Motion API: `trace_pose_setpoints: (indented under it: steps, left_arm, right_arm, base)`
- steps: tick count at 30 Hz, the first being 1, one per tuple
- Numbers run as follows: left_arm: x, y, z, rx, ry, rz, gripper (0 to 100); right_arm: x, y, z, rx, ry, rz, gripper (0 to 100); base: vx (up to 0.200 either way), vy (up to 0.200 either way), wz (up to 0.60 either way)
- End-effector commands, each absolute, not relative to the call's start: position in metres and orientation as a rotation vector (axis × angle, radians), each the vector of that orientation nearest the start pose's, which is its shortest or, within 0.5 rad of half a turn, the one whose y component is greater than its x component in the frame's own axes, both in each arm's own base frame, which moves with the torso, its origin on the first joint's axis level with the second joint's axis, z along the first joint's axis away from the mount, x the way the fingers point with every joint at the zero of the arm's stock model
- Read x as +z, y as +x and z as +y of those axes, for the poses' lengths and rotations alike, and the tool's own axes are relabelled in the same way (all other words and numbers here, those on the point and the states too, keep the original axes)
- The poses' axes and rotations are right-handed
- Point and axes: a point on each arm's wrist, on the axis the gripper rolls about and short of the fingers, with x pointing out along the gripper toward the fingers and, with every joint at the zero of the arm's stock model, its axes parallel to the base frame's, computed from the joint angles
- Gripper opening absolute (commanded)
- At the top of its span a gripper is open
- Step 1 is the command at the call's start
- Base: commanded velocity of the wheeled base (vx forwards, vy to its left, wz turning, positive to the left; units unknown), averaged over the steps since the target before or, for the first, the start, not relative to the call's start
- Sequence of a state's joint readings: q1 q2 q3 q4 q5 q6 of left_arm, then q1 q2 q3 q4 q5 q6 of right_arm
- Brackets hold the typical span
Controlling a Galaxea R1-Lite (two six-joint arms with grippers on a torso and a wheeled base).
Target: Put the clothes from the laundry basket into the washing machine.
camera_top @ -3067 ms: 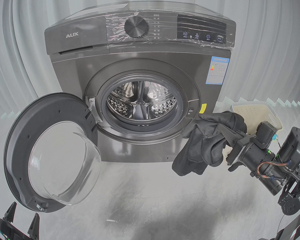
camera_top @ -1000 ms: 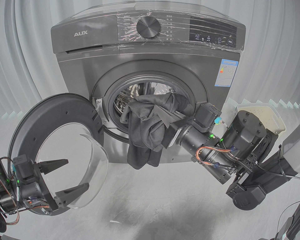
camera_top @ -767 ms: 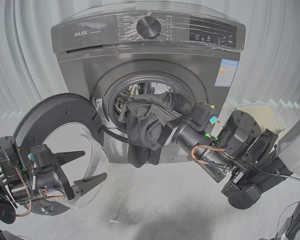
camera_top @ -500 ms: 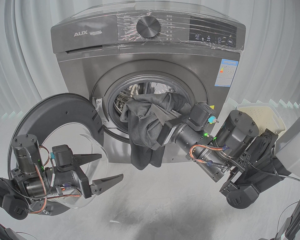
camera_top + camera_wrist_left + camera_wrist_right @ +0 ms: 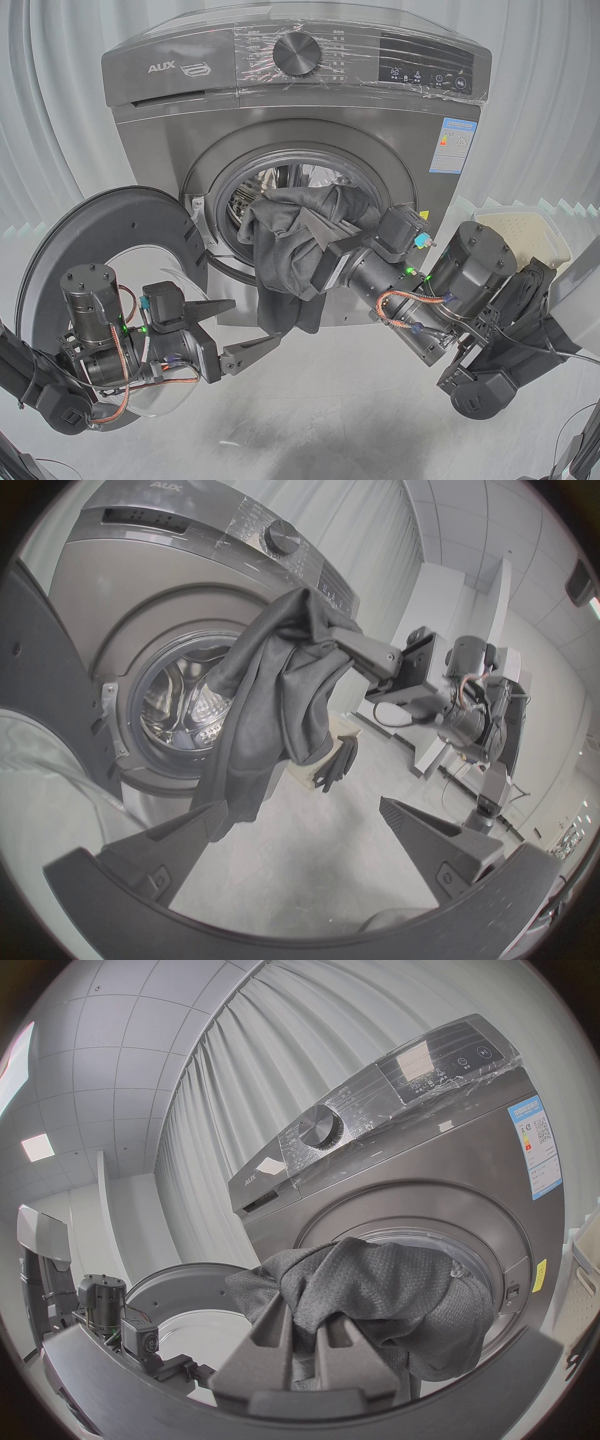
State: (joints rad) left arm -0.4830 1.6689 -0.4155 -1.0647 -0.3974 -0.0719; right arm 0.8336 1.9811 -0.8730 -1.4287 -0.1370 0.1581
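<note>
Grips dark garment (image 5: pixel 281 256) in right tool (image 5: pixel 306 219), centre frame, at washing machine (image 5: pixel 187 137) mouth; left tool (image 5: pixel 256 320) fully spread, empty, lower left.

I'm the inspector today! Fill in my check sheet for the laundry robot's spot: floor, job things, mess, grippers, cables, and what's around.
Surface: pale, smooth floor.
Job's things: washing machine, door swung open; dark garment hangs before the drum opening, not yet inside; cream laundry basket beside the machine, with what looks like dark cloth over its edge.
Clutter: nothing seen.
Grippers: right gripper shut on the dark garment; left gripper open, low, near the garment's hanging end.
Cables: orange coiled wires on both wrists, close to the arms.
Surroundings: grey curtains behind the machine.
</note>
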Motion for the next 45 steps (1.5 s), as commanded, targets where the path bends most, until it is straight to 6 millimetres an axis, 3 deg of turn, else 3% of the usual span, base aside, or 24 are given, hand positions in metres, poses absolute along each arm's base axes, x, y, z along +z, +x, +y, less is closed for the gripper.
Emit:
trace_pose_setpoints:
  steps: [1,8,21,31,45]
  left_arm:
    - [0.132,0.222,-0.141,-0.912,-0.092,0.239,100]
    - [0.133,0.231,-0.159,-0.922,-0.122,0.236,100]
    - [0.109,0.263,-0.187,-0.823,-0.203,0.150,100]
    - [0.115,0.267,-0.204,-0.827,-0.271,0.120,100]
    - [0.120,0.267,-0.207,-0.818,-0.339,0.114,100]
  right_arm:
    - [0.184,0.246,0.266,0.710,0.303,-0.233,0]
    - [0.182,0.248,0.268,0.707,0.301,-0.229,0]
    - [0.179,0.251,0.271,0.705,0.301,-0.228,0]
    - [0.176,0.252,0.273,0.705,0.301,-0.229,0]
    - [0.174,0.254,0.273,0.695,0.305,-0.233,0]
  base:
    - [0.000,0.000,0.00]
    - [0.000,0.000,0.00]
    - [0.000,0.000,0.00]
    - [0.000,0.000,0.00]
    - [0.000,0.000,0.00]
